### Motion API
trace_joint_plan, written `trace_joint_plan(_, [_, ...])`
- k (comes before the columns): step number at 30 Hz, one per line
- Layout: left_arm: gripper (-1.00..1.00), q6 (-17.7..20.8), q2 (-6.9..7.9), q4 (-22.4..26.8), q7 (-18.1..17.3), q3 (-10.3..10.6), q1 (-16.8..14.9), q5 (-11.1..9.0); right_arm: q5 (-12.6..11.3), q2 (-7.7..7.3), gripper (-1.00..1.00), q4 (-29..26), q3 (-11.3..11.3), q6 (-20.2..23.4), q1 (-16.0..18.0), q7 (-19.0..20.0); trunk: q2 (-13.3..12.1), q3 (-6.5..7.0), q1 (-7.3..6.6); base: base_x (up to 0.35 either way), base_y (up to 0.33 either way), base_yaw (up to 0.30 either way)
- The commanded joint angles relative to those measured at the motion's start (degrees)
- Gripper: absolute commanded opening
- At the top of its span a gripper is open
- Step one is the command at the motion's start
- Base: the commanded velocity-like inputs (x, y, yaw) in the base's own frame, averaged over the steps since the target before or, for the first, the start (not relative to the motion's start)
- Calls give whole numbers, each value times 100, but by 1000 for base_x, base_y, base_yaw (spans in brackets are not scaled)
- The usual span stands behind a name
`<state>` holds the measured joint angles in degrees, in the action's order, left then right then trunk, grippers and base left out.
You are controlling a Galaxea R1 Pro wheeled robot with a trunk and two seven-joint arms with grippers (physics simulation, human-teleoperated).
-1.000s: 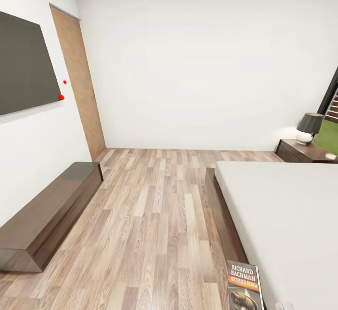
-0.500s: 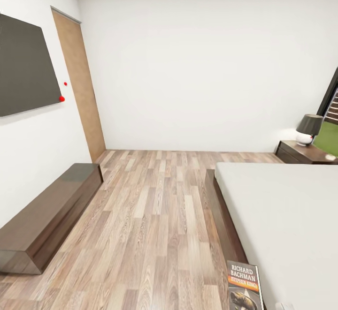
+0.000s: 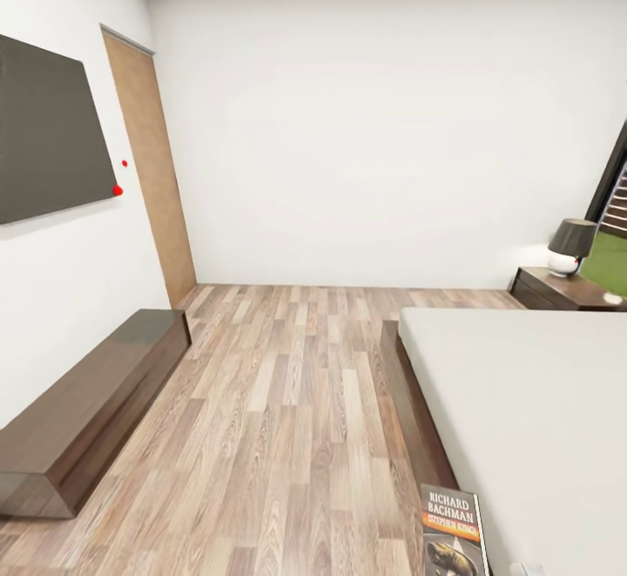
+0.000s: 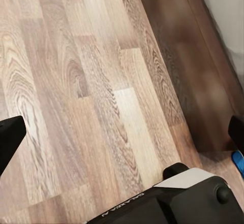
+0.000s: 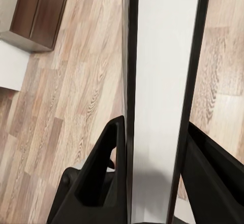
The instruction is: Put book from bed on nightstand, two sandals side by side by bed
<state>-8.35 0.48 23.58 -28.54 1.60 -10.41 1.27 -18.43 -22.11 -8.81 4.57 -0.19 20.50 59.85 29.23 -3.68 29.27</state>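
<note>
Book (image 3: 452, 531) held upright at the bed's (image 3: 522, 402) near corner, cover facing up at the head camera. Seen edge-on in the right wrist view, pale pages squeezed between the right gripper's (image 5: 152, 148) two black fingers. Left gripper (image 4: 122, 132) spread wide over wood-plank floor (image 3: 287, 402). Nightstand (image 3: 562, 290) with lamp (image 3: 570, 247) far beyond the mattress.
</note>
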Motion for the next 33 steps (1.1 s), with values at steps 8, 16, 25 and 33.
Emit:
trace_joint_plan(8, [100,-35,5,-3,-1,16,-5,14,-56,-4,-100,2,44,10,5,24,10,62,3,0,0,0])
trace_joint_plan(16, [100,-35,5,-3,-1,16,-5,20,-56,-4,-100,2,44,10,3,-14,10,88,3,0,0,0])
trace_joint_plan(25, [100,-35,5,-3,-1,16,-5,21,-55,-4,-100,3,44,10,4,-18,10,89,3,0,0,0])
trace_joint_plan(33, [100,-35,1,-3,2,16,-5,21,-64,-4,-100,7,44,10,5,-28,10,89,3,132,0,0])
